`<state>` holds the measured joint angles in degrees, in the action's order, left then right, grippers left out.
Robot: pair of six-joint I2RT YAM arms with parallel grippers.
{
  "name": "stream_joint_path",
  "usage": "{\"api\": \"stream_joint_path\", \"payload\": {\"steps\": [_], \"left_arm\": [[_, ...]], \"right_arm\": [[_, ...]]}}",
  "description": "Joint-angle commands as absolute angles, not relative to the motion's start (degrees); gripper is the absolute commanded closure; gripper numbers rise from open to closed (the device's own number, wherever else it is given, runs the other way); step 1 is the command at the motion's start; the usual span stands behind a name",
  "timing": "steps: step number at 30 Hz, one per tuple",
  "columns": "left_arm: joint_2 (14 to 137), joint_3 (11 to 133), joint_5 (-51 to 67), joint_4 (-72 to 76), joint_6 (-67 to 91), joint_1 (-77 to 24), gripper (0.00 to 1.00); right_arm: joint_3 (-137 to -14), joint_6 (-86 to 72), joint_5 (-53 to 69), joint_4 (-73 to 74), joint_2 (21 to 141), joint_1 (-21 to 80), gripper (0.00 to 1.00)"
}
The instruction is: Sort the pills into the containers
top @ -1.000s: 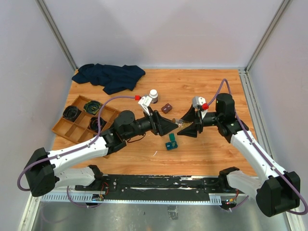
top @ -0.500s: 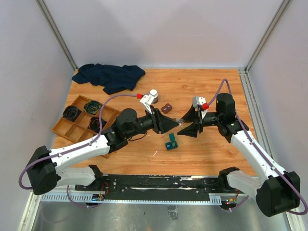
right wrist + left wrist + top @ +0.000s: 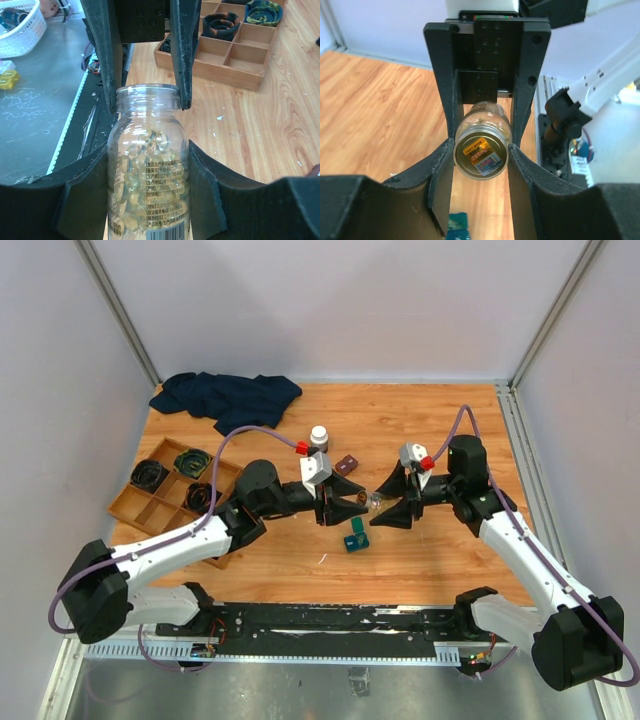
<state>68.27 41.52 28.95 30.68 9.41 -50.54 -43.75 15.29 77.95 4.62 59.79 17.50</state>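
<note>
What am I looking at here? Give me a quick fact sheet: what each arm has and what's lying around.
Left gripper: shut on one end of the clear pill bottle
Right gripper: shut on the bottle's body
Bottle: held level above the table, yellowish capsules inside
Teal case: on the table, just nearer than the bottle
Wooden tray: left side, dark items in some compartments
Also there: dark blue cloth, white-capped bottle, small brown box

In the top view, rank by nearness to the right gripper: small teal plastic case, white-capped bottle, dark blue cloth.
1. Teal plastic case, just near-left of the right gripper.
2. White-capped bottle, farther back and left.
3. Dark blue cloth, far left corner.
</note>
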Motion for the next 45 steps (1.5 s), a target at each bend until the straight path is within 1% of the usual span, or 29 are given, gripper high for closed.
{"api": "stream_joint_path", "payload": {"steps": [1, 4, 5, 6, 9, 10, 14, 16, 18, 20, 22, 25, 26, 27, 29, 31, 32, 45], "left_arm": [[72.7, 43.0, 48.5, 26.9, -5.5, -47.5, 0.89], [74.2, 44.9, 48.3, 26.8, -5.9, -45.5, 0.88], [74.5, 45.6, 47.7, 26.7, -5.7, -45.2, 0.86], [74.5, 46.0, 46.2, 26.8, -5.3, -45.2, 0.77], [72.9, 45.4, 40.3, 29.6, -1.7, -45.2, 0.41], [71.9, 44.3, 38.5, 31.6, -0.2, -45.2, 0.31], [66.1, 39.2, 31.9, 41.1, 6.1, -45.2, 0.01], [63.4, 37.4, 27.5, 43.1, 11.5, -45.1, 0.01], [60.9, 36.7, 23.0, 42.0, 17.7, -45.0, 0.01], [59.1, 36.8, 22.1, 39.7, 22.6, -44.9, 0.01], [58.2, 35.8, 22.9, 40.6, 29.2, -44.9, 0.01], [58.1, 33.6, 22.6, 42.8, 42.0, -45.0, 0.10], [57.8, 32.9, 20.2, 42.3, 45.1, -45.2, 0.16], [57.3, 32.3, 16.9, 40.7, 47.0, -45.8, 0.19], [55.7, 32.8, 7.3, 34.0, 45.0, -49.3, 0.20], [55.2, 35.5, -4.4, 24.9, 40.2, -54.0, 0.18], [55.4, 36.6, -6.8, 22.8, 39.2, -55.5, 0.18], [61.7, 42.9, -6.6, 21.4, 38.8, -57.8, 0.19]], "right_arm": [[-45.5, 14.8, 77.0, 1.5, 58.8, 16.9, 0.99], [-45.5, 14.8, 77.0, 1.5, 58.8, 16.9, 0.99], [-45.5, 14.8, 77.1, 1.6, 58.8, 16.9, 0.99], [-45.5, 14.8, 77.1, 1.5, 58.8, 16.9, 0.99], [-45.5, 14.8, 77.1, 1.5, 58.9, 16.9, 1.00], [-45.6, 14.9, 77.1, 1.5, 58.9, 16.9, 0.99], [-45.5, 14.9, 77.1, 1.5, 58.9, 16.9, 1.00], [-45.5, 14.9, 77.1, 1.5, 59.0, 16.9, 1.00], [-45.4, 15.0, 77.1, 1.5, 59.0, 16.9, 0.99], [-45.5, 15.0, 77.1, 1.5, 59.0, 17.0, 0.99], [-45.4, 15.0, 77.0, 1.5, 59.1, 16.8, 0.99], [-45.4, 15.0, 77.0, 1.5, 59.2, 16.9, 0.99], [-45.5, 15.1, 77.0, 1.6, 59.2, 16.9, 0.99], [-45.5, 15.1, 77.0, 1.6, 59.2, 16.9, 0.99], [-45.5, 15.1, 77.0, 1.6, 59.3, 16.9, 1.00], [-45.4, 15.1, 76.9, 1.6, 59.3, 16.9, 0.99], [-45.5, 15.1, 76.9, 1.6, 59.3, 16.9, 0.99], [-45.5, 15.2, 76.8, 1.6, 59.4, 16.9, 0.99]]}}
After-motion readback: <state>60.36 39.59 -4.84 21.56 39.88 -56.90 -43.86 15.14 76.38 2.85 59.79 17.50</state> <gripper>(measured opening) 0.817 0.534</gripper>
